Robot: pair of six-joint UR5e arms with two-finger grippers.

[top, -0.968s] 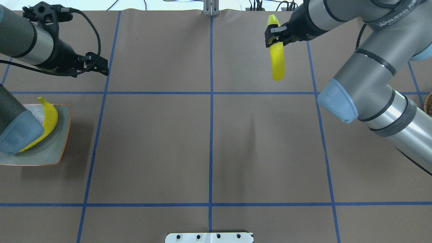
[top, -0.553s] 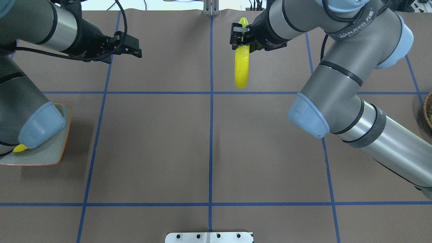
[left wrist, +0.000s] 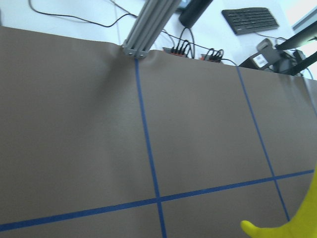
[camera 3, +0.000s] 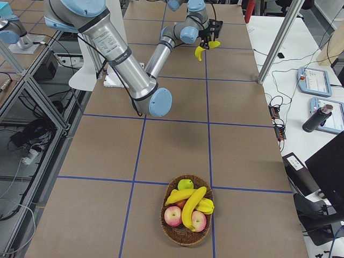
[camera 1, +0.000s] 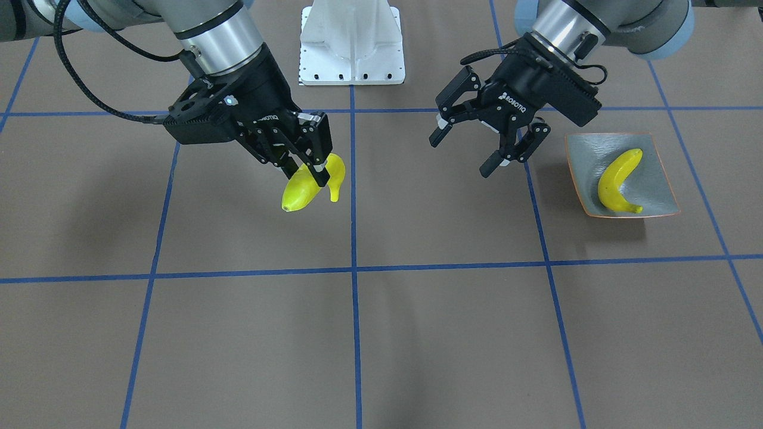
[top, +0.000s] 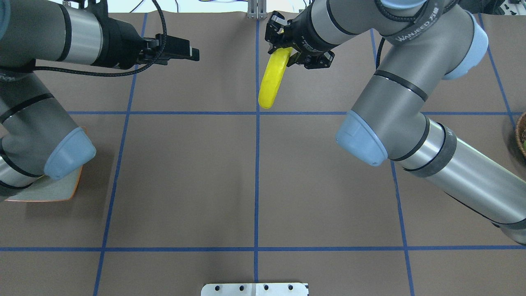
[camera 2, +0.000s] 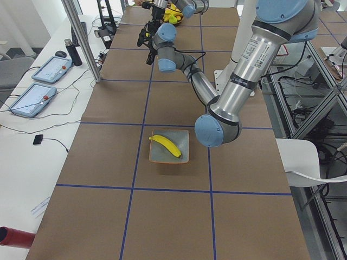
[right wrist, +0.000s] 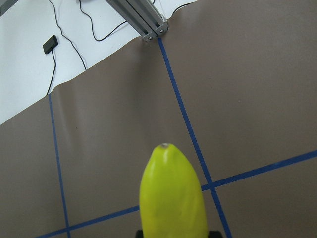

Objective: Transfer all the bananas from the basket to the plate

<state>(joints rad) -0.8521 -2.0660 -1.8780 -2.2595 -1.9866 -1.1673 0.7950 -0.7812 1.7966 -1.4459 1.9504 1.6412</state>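
Observation:
My right gripper [camera 1: 310, 173] [top: 283, 47] is shut on a yellow banana [camera 1: 304, 186] [top: 271, 80] and holds it in the air near the table's centre line at the far side; the same banana shows at the bottom middle of the right wrist view [right wrist: 172, 196]. My left gripper [camera 1: 459, 158] [top: 193, 51] hangs open and empty to its left, apart from it. One banana [camera 1: 620, 182] [camera 2: 165, 145] lies on the grey-green plate [camera 1: 656, 161] [top: 45, 191], which my left elbow mostly hides in the overhead view. More bananas [camera 3: 193, 207] lie in the wicker basket [camera 3: 177, 231].
The basket also holds apples [camera 3: 173, 216] and a green fruit [camera 3: 185, 184]; only its rim [top: 521, 135] shows at the overhead view's right edge. A white robot base plate [camera 1: 351, 42] sits at the table's near edge. Blue tape lines grid the brown table cover.
My right arm has carried the banana leftwards to the centre line. My left arm has swung right, away from the plate, and its elbow now covers the plate in the overhead view.

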